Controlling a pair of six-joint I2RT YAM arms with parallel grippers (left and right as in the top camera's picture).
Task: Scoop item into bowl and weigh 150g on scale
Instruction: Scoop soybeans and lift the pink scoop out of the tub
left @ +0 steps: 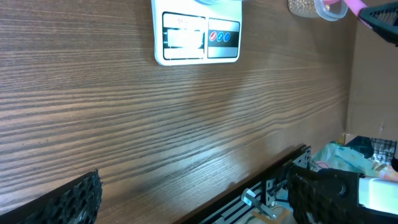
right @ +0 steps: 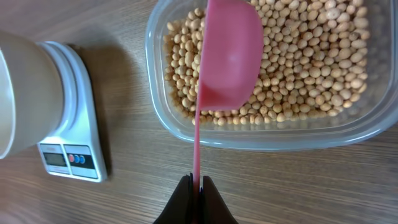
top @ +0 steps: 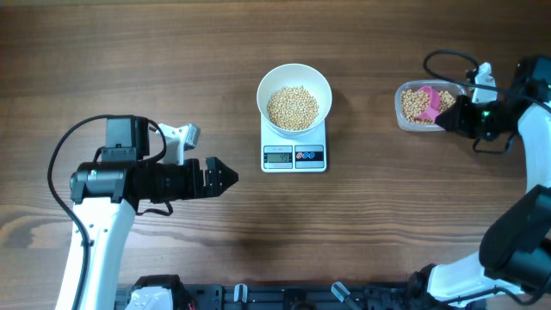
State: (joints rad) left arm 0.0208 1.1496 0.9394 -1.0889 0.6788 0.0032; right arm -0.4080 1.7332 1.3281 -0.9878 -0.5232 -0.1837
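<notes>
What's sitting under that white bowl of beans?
The scale: its display and buttons stick out past the edge of the bowl. The rest of its platform is hidden beneath the bowl.

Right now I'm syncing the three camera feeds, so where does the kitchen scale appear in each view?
Overhead: the scale lies at centre, under the white bowl.
Left wrist: the scale is at the top edge, in the middle.
Right wrist: the scale is at the left edge, bowl on it.
Shared landmark: the clear plastic container, right of the scale in every view.
</notes>
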